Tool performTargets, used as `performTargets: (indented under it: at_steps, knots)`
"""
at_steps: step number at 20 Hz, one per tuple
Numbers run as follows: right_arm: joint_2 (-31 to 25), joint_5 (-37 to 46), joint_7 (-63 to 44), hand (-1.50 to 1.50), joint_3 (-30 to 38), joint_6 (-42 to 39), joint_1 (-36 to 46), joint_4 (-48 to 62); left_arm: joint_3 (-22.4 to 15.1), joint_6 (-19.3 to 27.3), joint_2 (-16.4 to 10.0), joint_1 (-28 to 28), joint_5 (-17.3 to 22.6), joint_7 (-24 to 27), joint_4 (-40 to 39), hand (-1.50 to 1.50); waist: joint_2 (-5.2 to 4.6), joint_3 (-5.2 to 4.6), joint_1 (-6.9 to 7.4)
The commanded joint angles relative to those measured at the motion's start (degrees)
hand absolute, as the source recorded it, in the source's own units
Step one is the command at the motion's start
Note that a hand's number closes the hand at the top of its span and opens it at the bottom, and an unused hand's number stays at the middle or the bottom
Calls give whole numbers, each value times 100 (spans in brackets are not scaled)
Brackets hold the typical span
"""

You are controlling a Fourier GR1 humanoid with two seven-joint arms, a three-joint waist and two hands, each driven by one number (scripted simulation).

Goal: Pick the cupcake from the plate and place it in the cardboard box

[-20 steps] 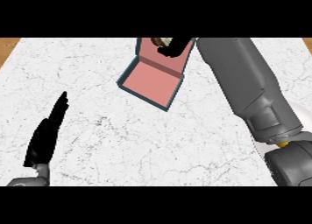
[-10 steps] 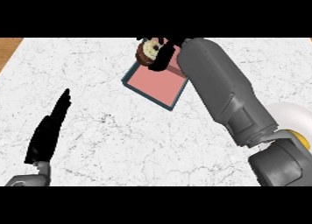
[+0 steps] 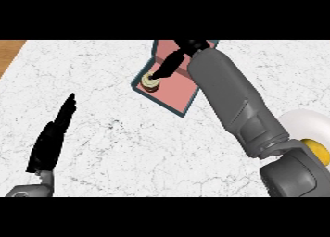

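Cupcake (image 3: 151, 82) sits inside cardboard box's (image 3: 176, 91) left edge, touching right hand (image 3: 170, 63).

The cupcake (image 3: 150, 81), pale on top with a dark base, is seen in the open cardboard box (image 3: 173, 95), pink inside, at its left rim. The white plate (image 3: 321, 125) is placed well apart.

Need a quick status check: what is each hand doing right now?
Left hand: open, holding nothing.
Right hand: at the cupcake in the box; open or closed cannot be told.
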State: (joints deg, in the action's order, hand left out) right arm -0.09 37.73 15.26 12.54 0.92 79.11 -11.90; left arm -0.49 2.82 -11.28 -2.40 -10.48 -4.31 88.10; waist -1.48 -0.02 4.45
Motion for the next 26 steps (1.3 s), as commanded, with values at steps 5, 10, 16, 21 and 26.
performTargets:
  at_steps: [5,10,16,21,26]
  knots:
    - [-301,-1205,65,-150,1232,127,142,-170,176,-100,-120,-131,107,-166,-48,0,-7,3,-57]
    - [-675,-1772,357,-150,1812,-18,-47,-159,161,-54,-34,-182,92,-123,-133,0,-17,5,-75]
    - [-1903,-1921,247,-150,2096,-268,-292,-42,180,-94,-76,-268,118,-242,59,0,-54,11,-42]
    - [-2620,-2196,608,-150,2402,-884,-712,25,192,-113,-134,-27,84,-43,115,0,-97,21,69]
    - [-3324,-2057,612,-150,2260,-1777,-753,119,33,-2,16,-188,-56,-120,130,0,-132,29,88]
